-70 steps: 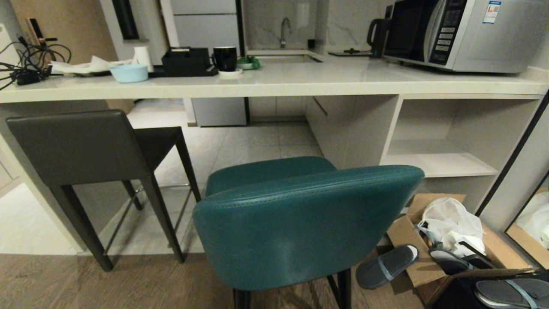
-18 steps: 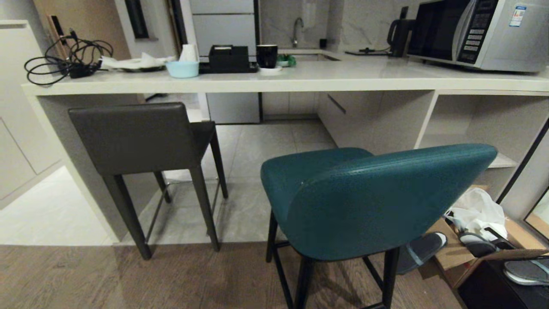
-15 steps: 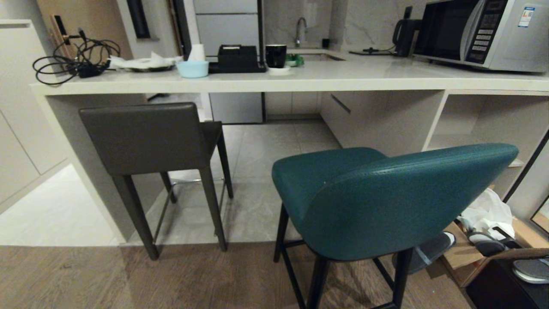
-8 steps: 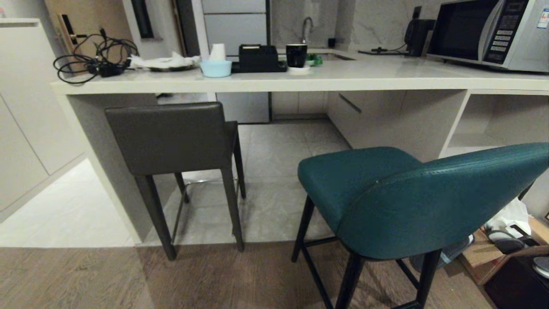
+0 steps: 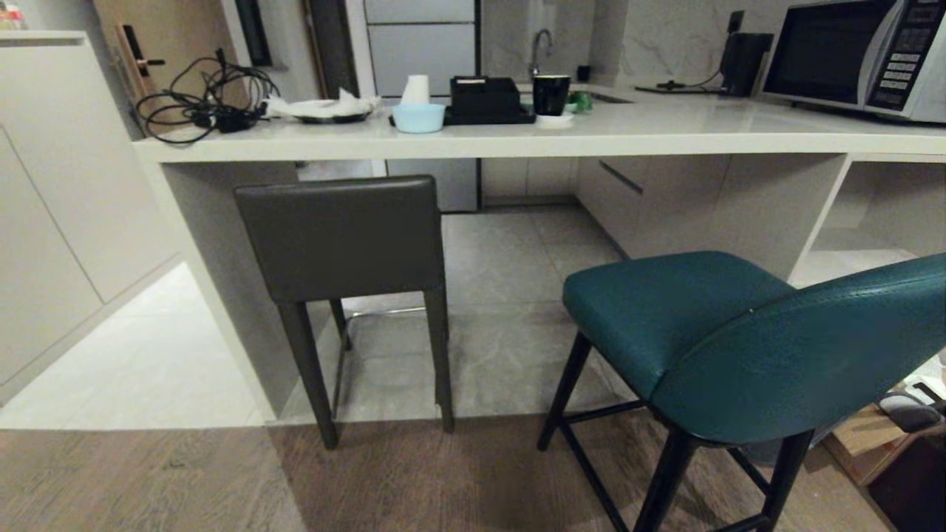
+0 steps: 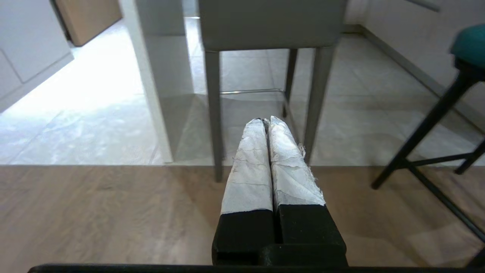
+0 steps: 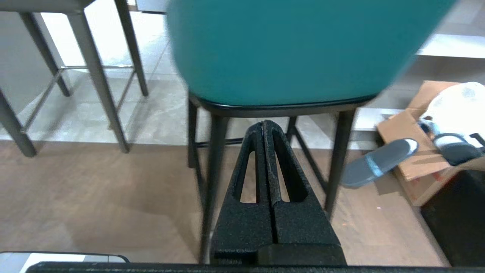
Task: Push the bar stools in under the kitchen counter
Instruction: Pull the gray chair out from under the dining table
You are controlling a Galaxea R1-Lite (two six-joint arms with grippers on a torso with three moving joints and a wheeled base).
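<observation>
Counter [image 5: 517, 144] slab spans the head view, which has swung left since a second ago, so both stools sit further right in frame. Grey stool [image 5: 344, 236] stands with its seat under the slab edge; teal stool [image 5: 739, 332] stands clear on the wood floor. Microwave [image 5: 850, 59] lettering is unreadable. Cardboard box [image 7: 424, 151] holds a white bag [image 7: 454, 106] and a slipper. Left gripper [image 6: 266, 121] and right gripper [image 7: 263, 123] hang low, jaws pressed together, empty.
</observation>
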